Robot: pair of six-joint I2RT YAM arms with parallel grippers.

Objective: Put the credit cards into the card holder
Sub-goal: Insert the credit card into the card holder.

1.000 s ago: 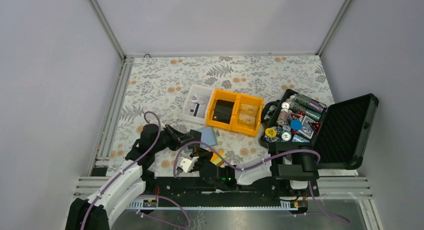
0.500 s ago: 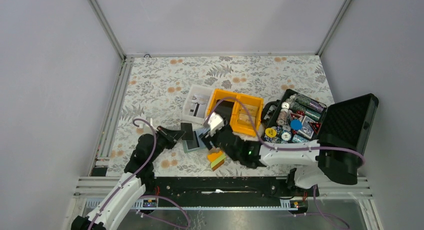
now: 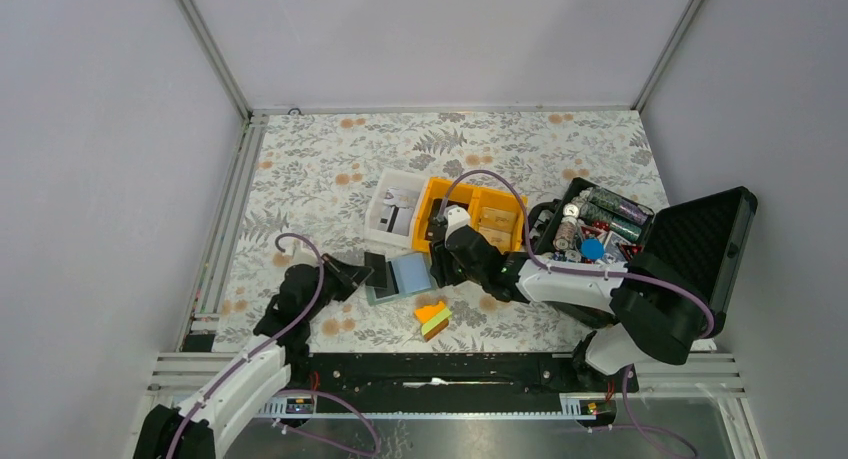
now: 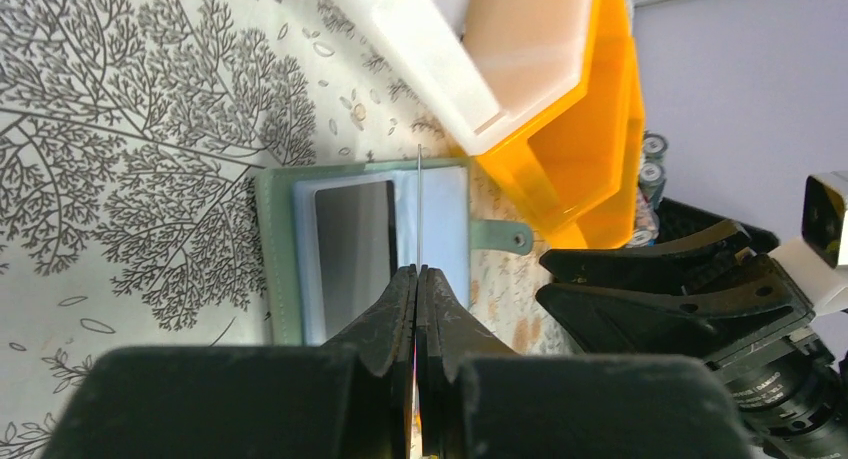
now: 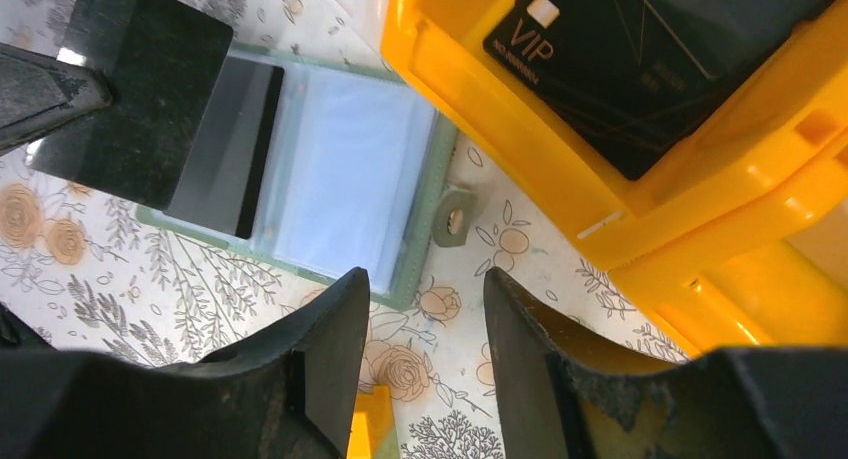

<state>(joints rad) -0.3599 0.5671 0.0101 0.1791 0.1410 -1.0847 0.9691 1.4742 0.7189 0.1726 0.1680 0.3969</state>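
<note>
The card holder (image 3: 408, 275) lies open on the cloth, its light-blue panel (image 5: 340, 169) facing up. My left gripper (image 4: 417, 271) is shut on a black credit card (image 5: 140, 99), which shows edge-on in the left wrist view. The card's far end is above the holder's left clear pocket (image 4: 352, 241). My right gripper (image 5: 428, 284) hovers open and holds nothing, just off the holder's tab side. Another black card (image 5: 640, 69) lies in the yellow bin (image 3: 505, 244). Tan cards (image 3: 497, 224) lie in the same bin. A white striped card (image 3: 398, 211) lies in the white bin.
An orange-yellow-green wedge block (image 3: 433, 320) sits just in front of the holder. A black foam-lined case (image 3: 700, 254) stands open at the right, with poker chips (image 3: 592, 241) in it. The white bin (image 3: 381, 201) stands left of the yellow one.
My right arm moved a short way to the holder's right side and its gripper opened. My left gripper drew back left with the black card in it.
</note>
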